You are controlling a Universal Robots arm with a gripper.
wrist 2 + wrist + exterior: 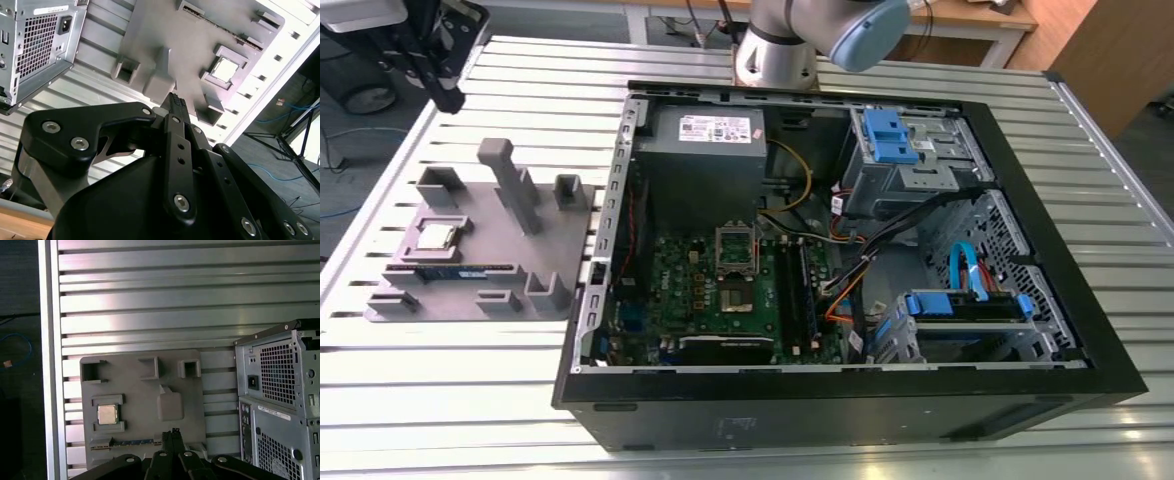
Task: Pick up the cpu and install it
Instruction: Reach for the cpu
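While the tool (173, 432) hangs above the ribbed metal desk (480, 380), tips together and empty, the cpu (107, 414) lies flat in a lipped pocket of the matte grey fixture (140, 400) at the exterior view's left. It's well apart from the tips, away from the computer case (854, 410). Square, silvery lid, no long axis.
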